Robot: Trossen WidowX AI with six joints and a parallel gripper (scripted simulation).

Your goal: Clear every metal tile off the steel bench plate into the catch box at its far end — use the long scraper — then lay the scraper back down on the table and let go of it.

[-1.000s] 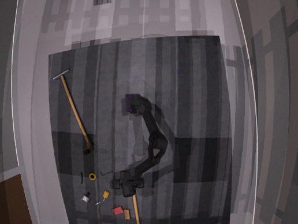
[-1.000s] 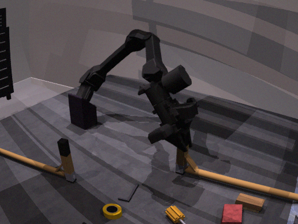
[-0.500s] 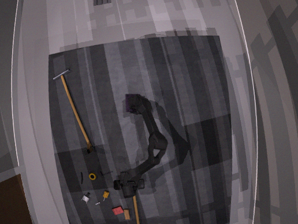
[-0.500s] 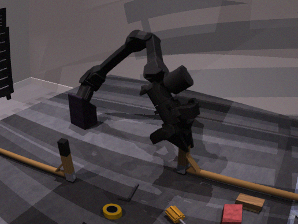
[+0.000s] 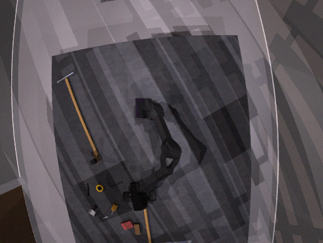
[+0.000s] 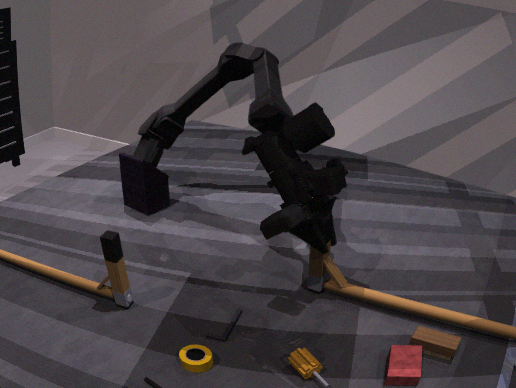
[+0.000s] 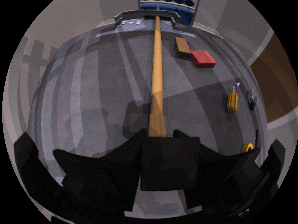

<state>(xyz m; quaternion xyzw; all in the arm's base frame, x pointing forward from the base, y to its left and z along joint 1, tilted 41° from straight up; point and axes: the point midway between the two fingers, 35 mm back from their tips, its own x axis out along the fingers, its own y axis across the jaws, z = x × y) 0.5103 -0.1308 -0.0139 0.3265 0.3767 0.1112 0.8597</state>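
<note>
My gripper [image 5: 139, 205] [image 6: 321, 245] [image 7: 160, 132] is shut on the black-topped upright grip of a long wooden-handled scraper [image 5: 147, 225] [image 6: 425, 310] [image 7: 157, 65]. The grip's foot is at or just above the table. The shaft runs straight away to a wide dark head [image 7: 135, 15] at the top of the wrist view, over or on the pale steel plate [image 7: 107, 34]. A few small bright tiles [image 7: 131, 22] show on the plate left of the shaft. A blue catch box [image 7: 185, 16] shows beyond the head, partly hidden by it.
A second scraper [image 5: 81, 117] [image 6: 55, 273] lies at the left. Beside the held shaft are a wooden block [image 5: 137, 228] [image 6: 435, 342] [image 7: 182, 47] and a red block [image 5: 127, 225] [image 6: 404, 365] [image 7: 203, 59]. Yellow tape [image 5: 99, 188] [image 6: 196, 358] and a yellow-handled tool [image 5: 114, 207] [image 6: 305, 362] [image 7: 232, 102] lie nearby.
</note>
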